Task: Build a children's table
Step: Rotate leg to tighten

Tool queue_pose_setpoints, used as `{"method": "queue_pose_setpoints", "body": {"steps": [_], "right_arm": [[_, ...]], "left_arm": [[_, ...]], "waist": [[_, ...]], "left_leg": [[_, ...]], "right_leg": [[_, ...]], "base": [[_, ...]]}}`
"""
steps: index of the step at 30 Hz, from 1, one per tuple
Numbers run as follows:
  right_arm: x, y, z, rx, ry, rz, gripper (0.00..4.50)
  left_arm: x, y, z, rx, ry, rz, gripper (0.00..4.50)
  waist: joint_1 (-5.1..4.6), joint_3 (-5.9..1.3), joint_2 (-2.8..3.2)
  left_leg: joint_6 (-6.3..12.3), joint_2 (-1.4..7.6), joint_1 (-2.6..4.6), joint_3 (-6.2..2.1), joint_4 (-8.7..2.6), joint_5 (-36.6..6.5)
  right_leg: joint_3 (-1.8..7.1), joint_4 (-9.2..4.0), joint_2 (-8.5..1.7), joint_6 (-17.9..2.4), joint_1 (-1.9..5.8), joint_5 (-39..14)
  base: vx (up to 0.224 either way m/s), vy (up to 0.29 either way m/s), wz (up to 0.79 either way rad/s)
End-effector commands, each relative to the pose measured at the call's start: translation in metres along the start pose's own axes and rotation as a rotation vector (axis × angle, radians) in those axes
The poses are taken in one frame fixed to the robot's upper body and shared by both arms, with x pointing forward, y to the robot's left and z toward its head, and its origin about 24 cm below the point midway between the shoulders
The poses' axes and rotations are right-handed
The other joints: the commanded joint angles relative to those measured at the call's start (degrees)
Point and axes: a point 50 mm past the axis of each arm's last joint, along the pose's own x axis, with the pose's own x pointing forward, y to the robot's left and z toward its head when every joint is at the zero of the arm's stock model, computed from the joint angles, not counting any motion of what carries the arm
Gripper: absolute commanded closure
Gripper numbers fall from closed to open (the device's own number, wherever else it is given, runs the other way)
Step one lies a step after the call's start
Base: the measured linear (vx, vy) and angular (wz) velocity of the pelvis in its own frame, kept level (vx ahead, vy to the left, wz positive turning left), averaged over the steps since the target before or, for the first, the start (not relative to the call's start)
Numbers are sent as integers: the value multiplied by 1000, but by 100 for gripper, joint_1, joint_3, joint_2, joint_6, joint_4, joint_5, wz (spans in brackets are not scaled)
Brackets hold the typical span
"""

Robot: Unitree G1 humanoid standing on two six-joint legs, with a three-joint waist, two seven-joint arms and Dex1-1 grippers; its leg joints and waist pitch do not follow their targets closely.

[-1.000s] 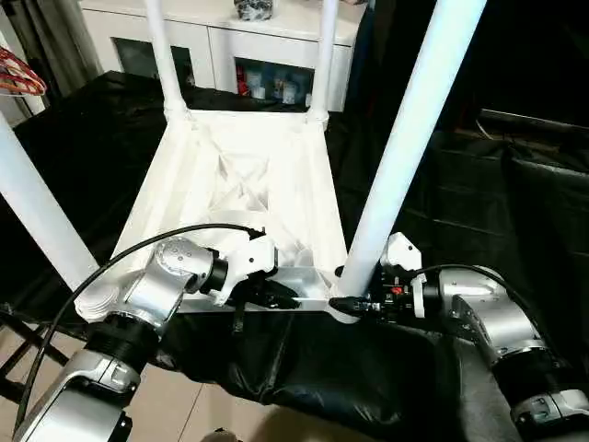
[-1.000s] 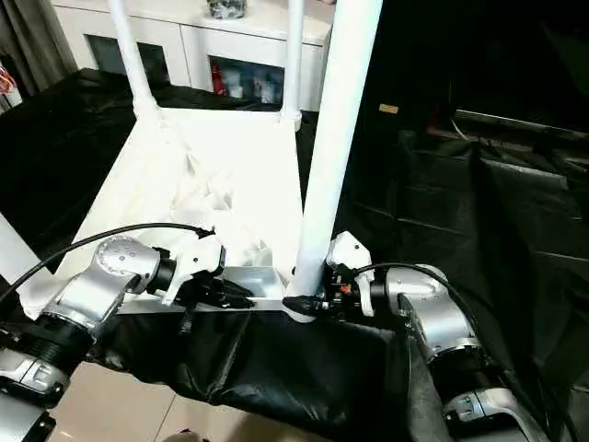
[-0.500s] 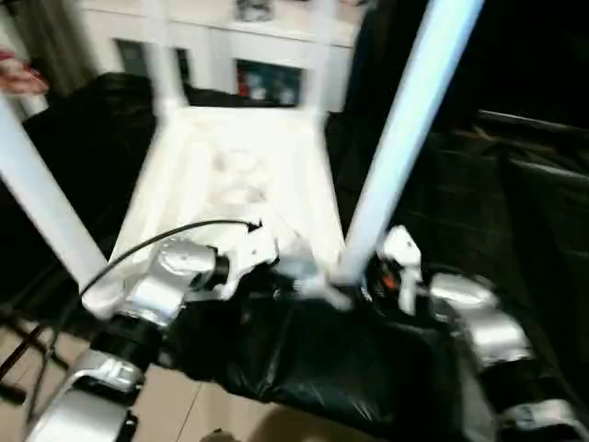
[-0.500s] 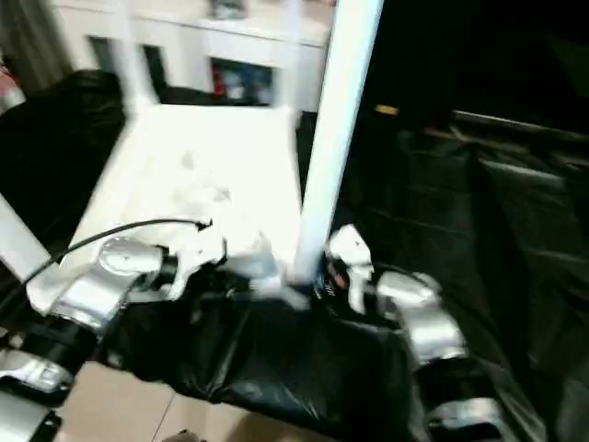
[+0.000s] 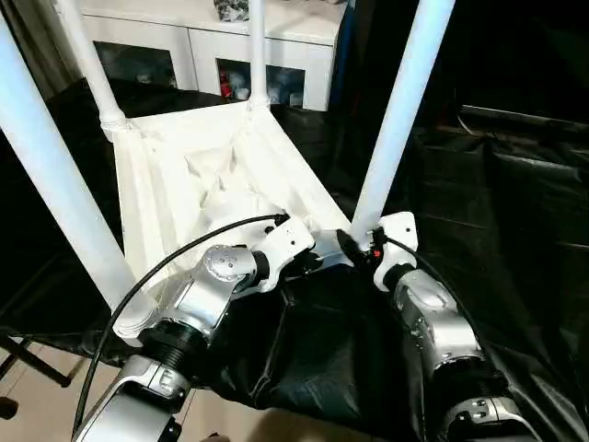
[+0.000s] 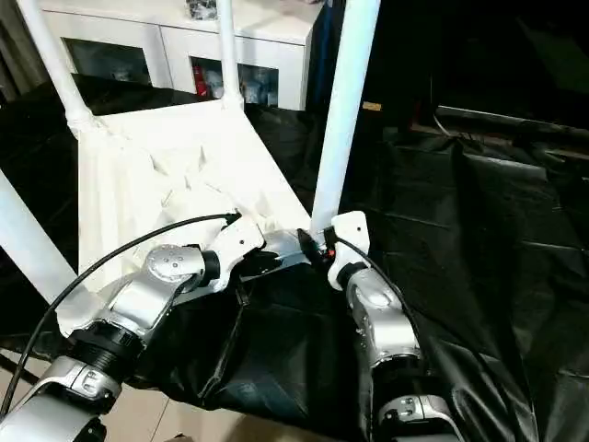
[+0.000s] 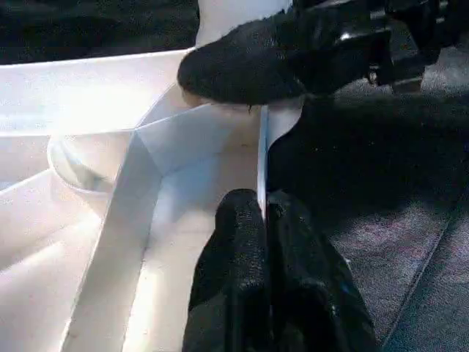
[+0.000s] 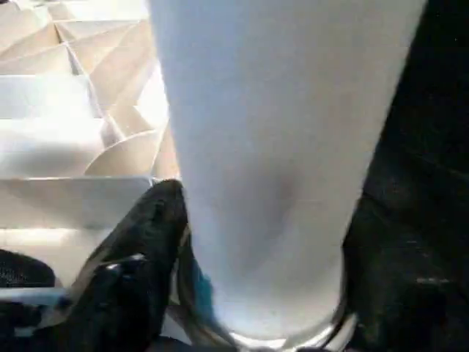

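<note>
Left eye view: upturned table (image 5: 198,175) lies on the black sheet (image 5: 515,212). Left gripper (image 7: 264,220) pinches its rim; right gripper (image 5: 354,247) clasps the near leg (image 5: 396,120). If either slips, that leg may tilt from its socket.

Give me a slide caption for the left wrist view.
Left hand pinching the upturned table's thin edge wall, right hand's finger resting above it.

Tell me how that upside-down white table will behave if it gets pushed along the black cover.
The table is probably light for its size: its underside is hollow, thin ribbing. It likely moves as one stiff piece, since the left tool grips just a thin rim wall. With four tall legs standing up, it may tip if shoved high.
</note>
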Motion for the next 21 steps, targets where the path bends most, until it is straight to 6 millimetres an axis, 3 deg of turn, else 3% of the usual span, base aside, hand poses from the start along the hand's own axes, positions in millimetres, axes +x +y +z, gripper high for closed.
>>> {"method": "queue_pose_setpoints", "body": {"steps": [1,8,12,20,21], "right_arm": [[7,43,-10,-3,49,218,90],[-9,18,-3,-75,61,380,82],[-25,9,-1,-122,105,587,82],[-45,2,1,-185,182,819,82],[-47,1,1,-188,194,847,97]], "left_arm": [[12,-15,24,31,-104,-60,450],[-10,-12,13,75,-109,-219,450],[-23,-11,6,111,-92,-319,450],[-35,-7,1,139,-63,-427,450],[-36,-6,0,142,-56,-437,450]], "waist": [[8,-334,9],[6,-342,18],[30,-340,51],[115,-335,50],[130,-336,42]], "left_leg": [[147,139,-5,-34,-375,-1284],[355,134,-10,-19,-349,-1138],[372,158,21,-15,-346,-1192],[343,179,12,-11,-340,-1256],[337,171,10,-10,-337,-1259]], "right_leg": [[302,-413,-327,-914,296,-1330],[302,-377,-323,-1112,330,-946],[306,-361,-307,-1219,317,-837],[299,-348,-320,-1259,327,-945],[294,-353,-317,-1252,333,-986]], "base": [[0,0,0],[0,0,0],[0,0,0],[0,0,0],[0,0,0]]}}
